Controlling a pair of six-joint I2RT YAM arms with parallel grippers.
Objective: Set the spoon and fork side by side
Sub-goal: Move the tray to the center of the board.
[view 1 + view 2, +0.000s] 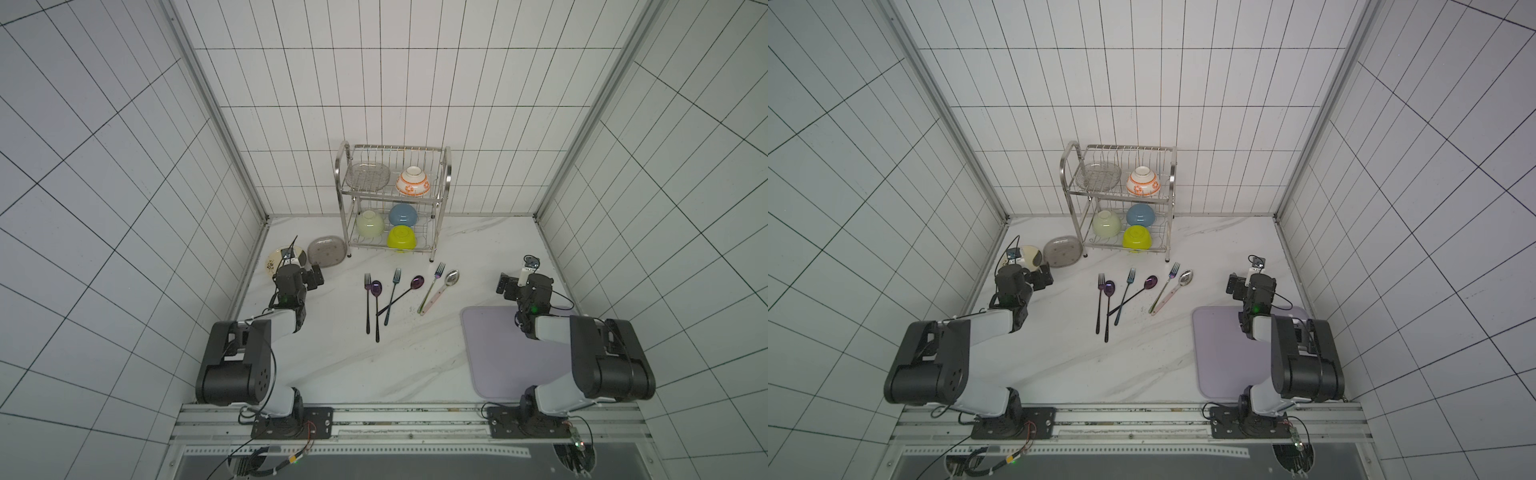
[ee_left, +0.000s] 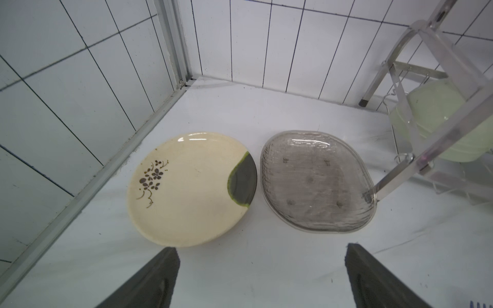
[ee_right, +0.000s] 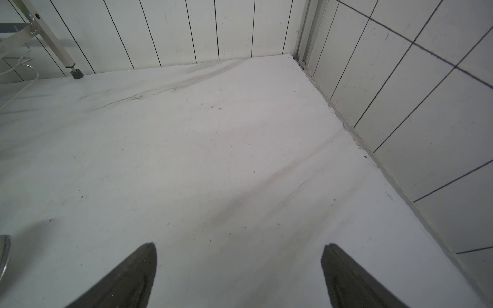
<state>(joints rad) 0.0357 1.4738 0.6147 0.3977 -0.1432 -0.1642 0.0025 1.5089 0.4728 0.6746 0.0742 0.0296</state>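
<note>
The left tool (image 2: 261, 248) is found with its jaws spread wide and nothing between them, held above the table (image 2: 240, 266) to the left of the rack (image 1: 399, 146) and nearer the robot. Ahead of it a cream plate (image 2: 186, 192) and a grey glass dish (image 2: 317, 181) lie just beside each other, the dish close to the rack's front left foot. The right tool (image 3: 241, 244) is likewise spread and empty, held over bare table well to the right of the rack, with a lilac mat (image 1: 490, 353) lying beneath its arm. Six pieces of cutlery are laid on the table in front of the rack, between the two tools and touched by neither. Right of the rack's front, a silver spoon (image 1: 451, 277) and a green fork (image 1: 430, 289) lie side by side, their handles converging at the near end. In front of the rack's middle, a teal fork (image 1: 393, 291) is crossed by the long black handle of a purple spoon (image 1: 417, 282). Further left, a black fork (image 1: 368, 311) and a second purple spoon (image 1: 376, 288) lie roughly parallel and close together. Upturned bowls are stored on both tiers of the rack.
</note>
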